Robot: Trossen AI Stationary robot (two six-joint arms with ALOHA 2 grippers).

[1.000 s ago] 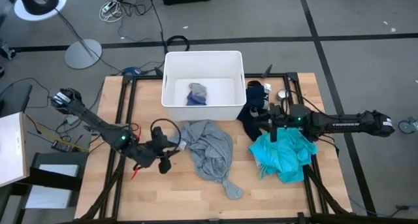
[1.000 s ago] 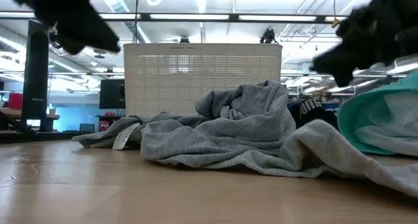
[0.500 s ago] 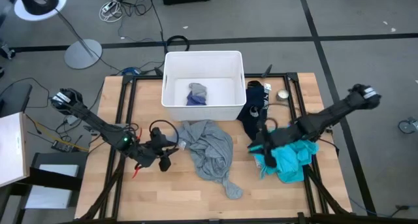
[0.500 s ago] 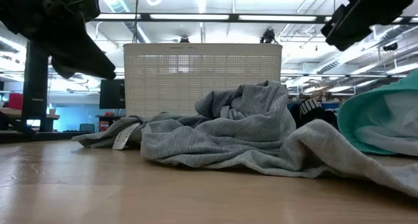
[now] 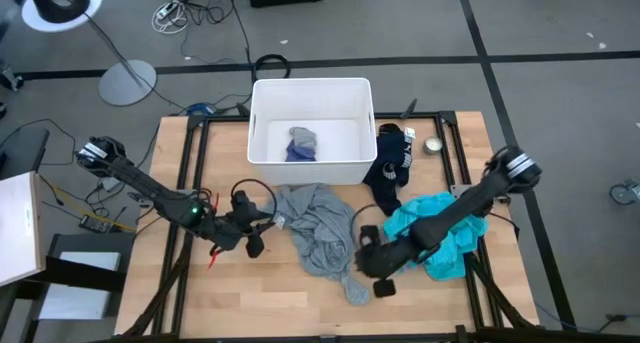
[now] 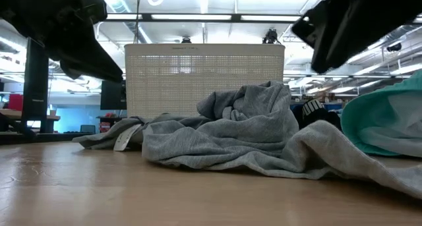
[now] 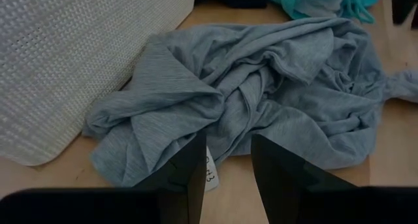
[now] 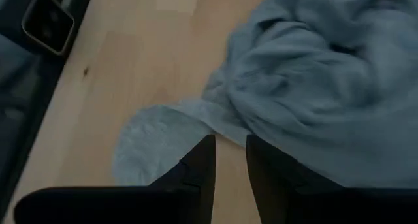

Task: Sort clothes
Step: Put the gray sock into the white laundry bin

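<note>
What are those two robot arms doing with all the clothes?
They are sorting clothes. Both grippers are open and empty: the right gripper hangs by the near end of the grey shirt, the left gripper at its other side. Blue socks lie in the white bin; the teal shirt lies on the table.

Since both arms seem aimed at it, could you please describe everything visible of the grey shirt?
The grey shirt is soft heathered knit, crumpled in a heap mid-table. One edge lies against the white bin; a twisted sleeve trails toward the front edge. A white tag shows near the left gripper. The right gripper hovers by the sleeve; neither holds it.
</note>
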